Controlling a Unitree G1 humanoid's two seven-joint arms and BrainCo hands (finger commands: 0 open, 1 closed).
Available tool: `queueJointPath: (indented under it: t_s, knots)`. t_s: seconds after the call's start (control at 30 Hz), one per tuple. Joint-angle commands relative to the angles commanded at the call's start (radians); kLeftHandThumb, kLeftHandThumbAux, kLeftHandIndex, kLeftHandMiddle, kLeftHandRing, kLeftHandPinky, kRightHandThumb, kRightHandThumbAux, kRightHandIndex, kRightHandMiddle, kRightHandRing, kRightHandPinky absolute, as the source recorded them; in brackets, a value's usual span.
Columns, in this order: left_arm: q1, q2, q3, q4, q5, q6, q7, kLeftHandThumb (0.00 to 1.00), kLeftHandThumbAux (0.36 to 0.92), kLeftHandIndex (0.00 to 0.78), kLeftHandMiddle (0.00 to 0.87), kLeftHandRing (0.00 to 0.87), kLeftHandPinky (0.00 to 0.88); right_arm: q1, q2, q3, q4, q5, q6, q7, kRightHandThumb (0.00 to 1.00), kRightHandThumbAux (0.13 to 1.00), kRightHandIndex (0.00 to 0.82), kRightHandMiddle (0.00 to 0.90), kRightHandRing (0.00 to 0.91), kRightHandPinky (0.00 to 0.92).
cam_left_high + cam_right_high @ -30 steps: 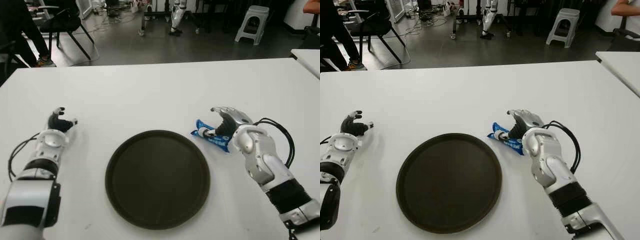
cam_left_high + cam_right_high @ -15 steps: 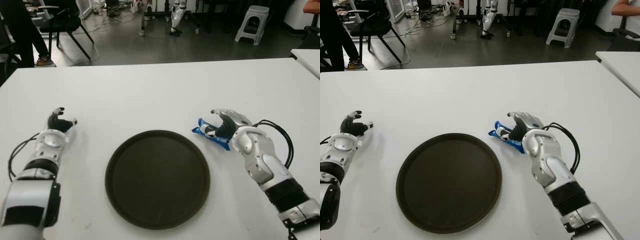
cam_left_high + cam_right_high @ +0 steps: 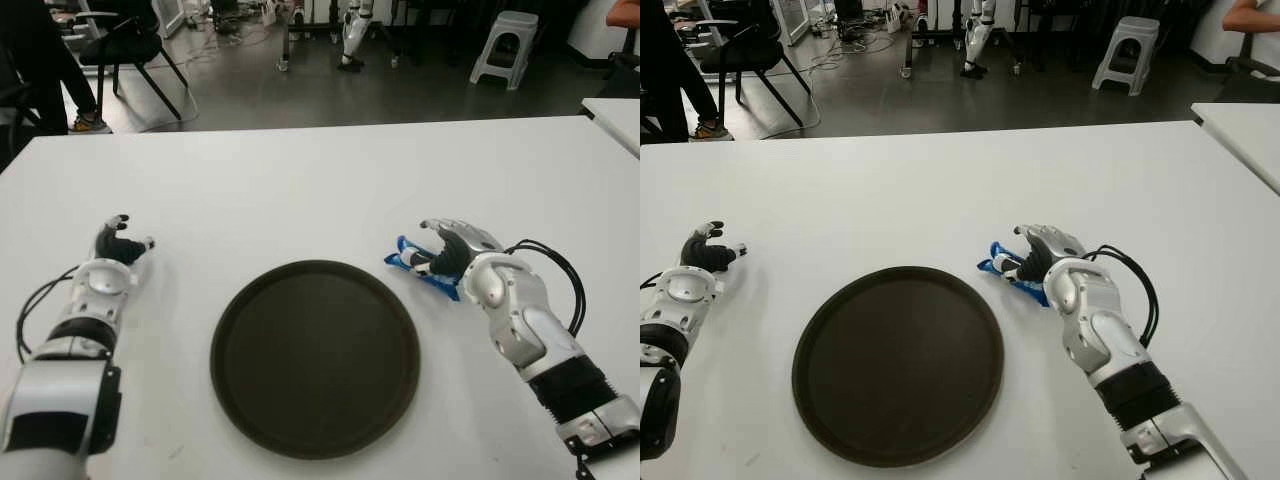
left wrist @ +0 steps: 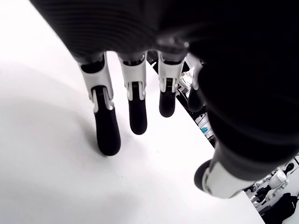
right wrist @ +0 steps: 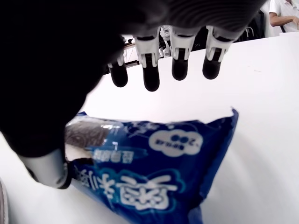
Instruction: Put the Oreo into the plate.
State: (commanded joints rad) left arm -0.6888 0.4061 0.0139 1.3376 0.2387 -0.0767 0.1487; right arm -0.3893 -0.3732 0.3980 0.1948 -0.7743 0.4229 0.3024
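Note:
The Oreo [image 3: 413,263] is a blue packet lying on the white table [image 3: 300,190], just right of the dark round plate [image 3: 315,355]. My right hand [image 3: 441,248] arches over the packet from the right. In the right wrist view the fingers [image 5: 151,74] stretch out above the Oreo [image 5: 154,163] with bare table between them and it, while the thumb [image 5: 46,168] sits by one end of the packet. The hand is open. The plate holds nothing. My left hand [image 3: 118,241] shows at the table's left side, fingers [image 4: 107,133] relaxed, holding nothing.
The far edge of the table runs across the top. Beyond it are chairs [image 3: 130,50], a grey stool [image 3: 505,45] and a person's legs [image 3: 45,60] at the far left. A second white table [image 3: 615,115] stands at the right.
My right hand has stayed in about the same place over the packet. The Oreo has shifted a little toward the far side and tilted. The left hand has stayed still.

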Motion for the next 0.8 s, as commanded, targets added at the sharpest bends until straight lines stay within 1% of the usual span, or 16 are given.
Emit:
queueJointPath:
  t_s: [0.27,0.37,0.53,0.8]
  knots:
    - [0.0,0.001,-0.002,0.0,0.001,-0.001,0.0,0.255,0.768,0.064,0.153,0.196,0.223,-0.002,0.002,0.009,0.006,-0.001,0.007,0.002,0.172,0.642,0.0,0.013,0.022,0.015]
    - [-0.001,0.0,0.003,0.001,-0.004,0.004,-0.004,0.251,0.761,0.058,0.149,0.188,0.204,0.0,0.003,0.014,0.007,-0.004,0.009,0.001,0.153,0.641,0.0,0.012,0.026,0.026]
    - [0.0,0.001,0.009,0.001,-0.009,0.004,-0.008,0.249,0.754,0.042,0.136,0.172,0.185,0.001,0.007,0.018,0.011,0.0,0.012,-0.001,0.161,0.641,0.0,0.006,0.02,0.024]
    - [0.002,0.0,0.019,0.0,-0.018,-0.009,-0.011,0.271,0.761,0.052,0.15,0.18,0.202,0.003,0.01,0.017,0.009,0.005,0.011,-0.003,0.188,0.643,0.0,0.003,0.016,0.02]
